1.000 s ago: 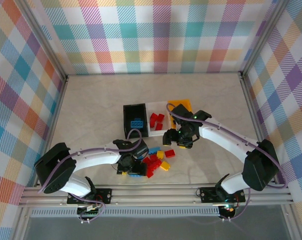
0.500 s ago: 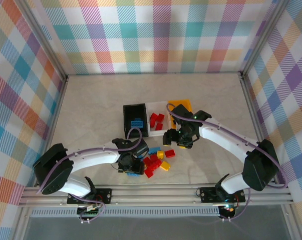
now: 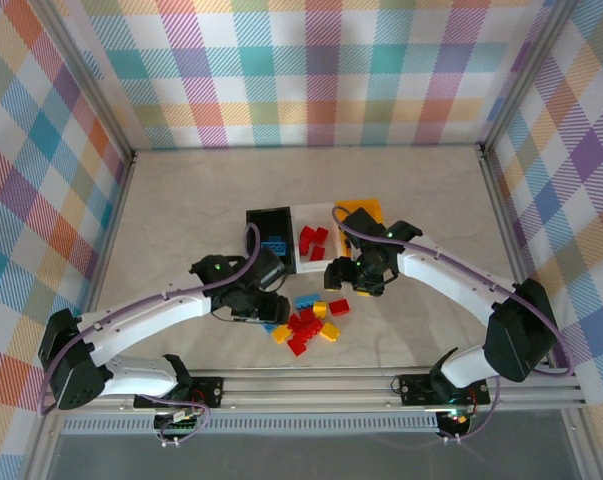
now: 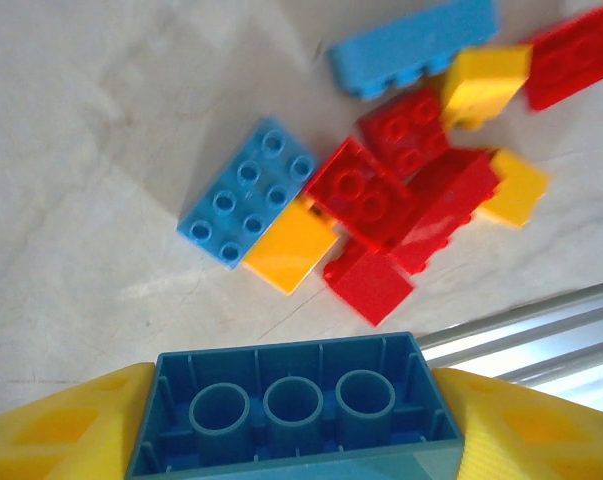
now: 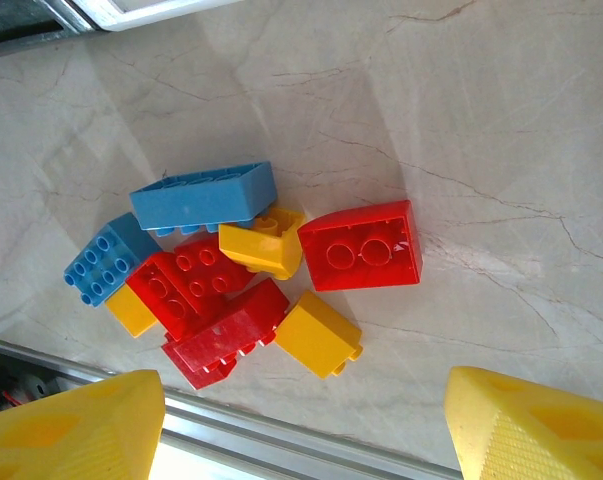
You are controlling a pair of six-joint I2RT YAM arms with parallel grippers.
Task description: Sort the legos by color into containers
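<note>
My left gripper point(image 3: 255, 301) is shut on a blue lego point(image 4: 299, 408), gripped by its ends between the yellow fingers point(image 4: 69, 432), hollow underside facing the camera. It hangs left of the loose pile of red, yellow and blue legos point(image 3: 307, 320) and short of the black container point(image 3: 270, 236), which holds a blue lego. In the left wrist view the pile lies beyond the held brick, a red lego nearest. My right gripper point(image 3: 357, 278) stands open above the pile's right side, nothing between its fingers point(image 5: 73, 428). A red lego point(image 5: 363, 246) lies below it.
The white container point(image 3: 315, 244) with red bricks sits between the black one and the yellow-orange container point(image 3: 365, 212), which my right arm partly covers. The metal rail point(image 3: 311, 383) runs along the near table edge just in front of the pile. Bare table lies to the left and far side.
My left gripper closed on a blue brick at the pile's left edge, then rose and moved forward with it toward the black container. The right arm has not moved.
</note>
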